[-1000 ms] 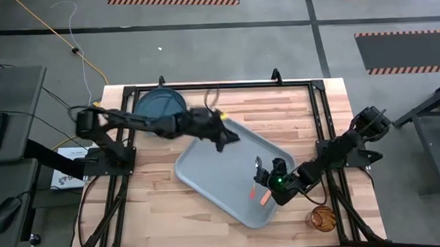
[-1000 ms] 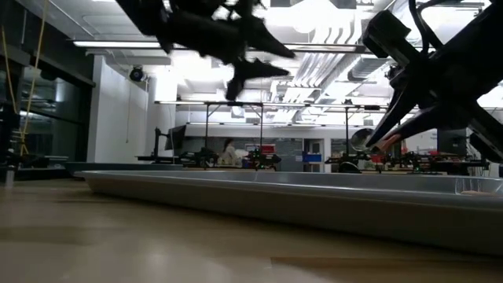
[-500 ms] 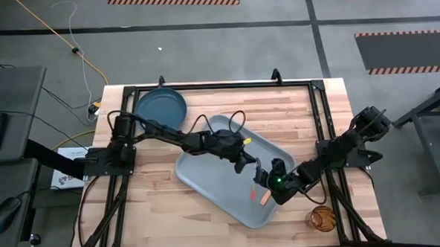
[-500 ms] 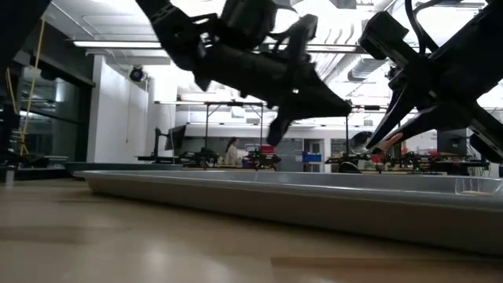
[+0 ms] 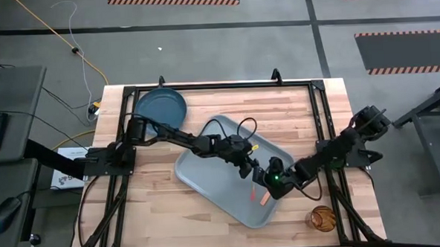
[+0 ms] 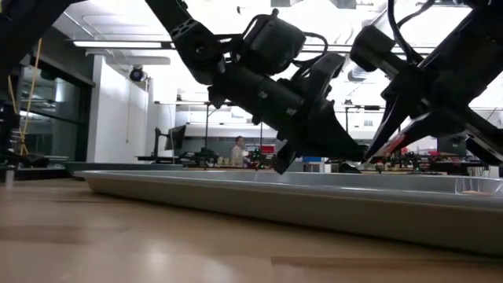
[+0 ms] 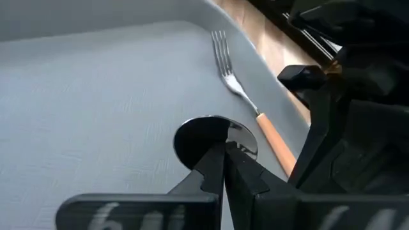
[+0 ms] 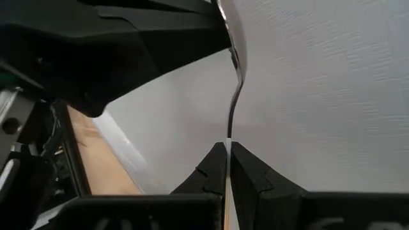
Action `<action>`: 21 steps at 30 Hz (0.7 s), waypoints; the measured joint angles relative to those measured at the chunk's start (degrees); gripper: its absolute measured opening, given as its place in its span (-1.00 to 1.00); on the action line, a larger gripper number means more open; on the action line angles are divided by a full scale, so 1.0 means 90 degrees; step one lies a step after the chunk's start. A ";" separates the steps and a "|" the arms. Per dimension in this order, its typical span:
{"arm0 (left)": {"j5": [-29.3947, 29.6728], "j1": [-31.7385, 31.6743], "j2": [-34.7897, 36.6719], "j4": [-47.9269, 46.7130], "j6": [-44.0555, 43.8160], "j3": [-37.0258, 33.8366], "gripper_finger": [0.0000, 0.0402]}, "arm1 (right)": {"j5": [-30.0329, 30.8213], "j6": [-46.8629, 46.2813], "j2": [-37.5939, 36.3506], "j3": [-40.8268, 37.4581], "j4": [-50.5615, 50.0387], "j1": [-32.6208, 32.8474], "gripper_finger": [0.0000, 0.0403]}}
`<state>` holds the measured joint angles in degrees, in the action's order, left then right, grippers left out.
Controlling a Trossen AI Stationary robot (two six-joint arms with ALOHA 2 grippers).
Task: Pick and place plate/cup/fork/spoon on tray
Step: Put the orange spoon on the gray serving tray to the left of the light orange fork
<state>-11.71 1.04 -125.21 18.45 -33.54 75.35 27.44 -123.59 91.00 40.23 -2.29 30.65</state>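
The spoon [image 7: 209, 137] hangs above the grey-blue tray [image 5: 207, 169], and both grippers are shut on it. My left gripper [image 5: 249, 170] reaches in from the table's left to its silver bowl. My right gripper [image 5: 270, 179] has its thin handle [image 8: 234, 96]. The fork [image 7: 246, 99], with a peach handle, lies flat on the tray beside them, by the tray's right rim. The teal plate [image 5: 160, 107] rests on the table at the far left. The amber cup [image 5: 322, 218] stands on the table at the near right. My left gripper pinches the near edge of the spoon's bowl [image 7: 214, 142] between its two fingertips. It comes slanting down from the table's left. The bowl stands clear of the tray. My right gripper pinches the spoon's handle [image 8: 229, 145] between its two fingers, which lie along the handle. It comes from the table's right. The spoon reaches out beyond the fingertips, bowl end away, clear of the tray.
The tray lies askew in the middle of the wooden table [image 5: 172, 215], inside a black frame [image 5: 218, 86]. In the low view both arms hang just above the tray's lip [image 6: 236, 196]. Bare wood lies at the near left and far right.
My left gripper has swung from above the tray's far left corner toward my right gripper, come down, and shut on the spoon's bowl. My right gripper has kept the spoon at about the same place.
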 joint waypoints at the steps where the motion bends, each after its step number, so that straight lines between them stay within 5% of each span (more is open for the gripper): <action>1: 0.0029 0.0000 -0.0008 -0.0012 0.0097 0.0002 -1.00 | -0.0039 0.0000 0.0000 0.0000 -0.0007 -0.0033 -1.00; 21: 0.0383 0.0019 -0.0236 -0.0448 0.0606 -0.0005 -1.00 | -0.0885 -0.0098 0.0015 -0.0001 -0.0305 -0.0421 -1.00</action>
<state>-8.26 1.21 -127.33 14.42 -28.08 75.31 19.48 -124.47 91.13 40.22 -5.04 26.87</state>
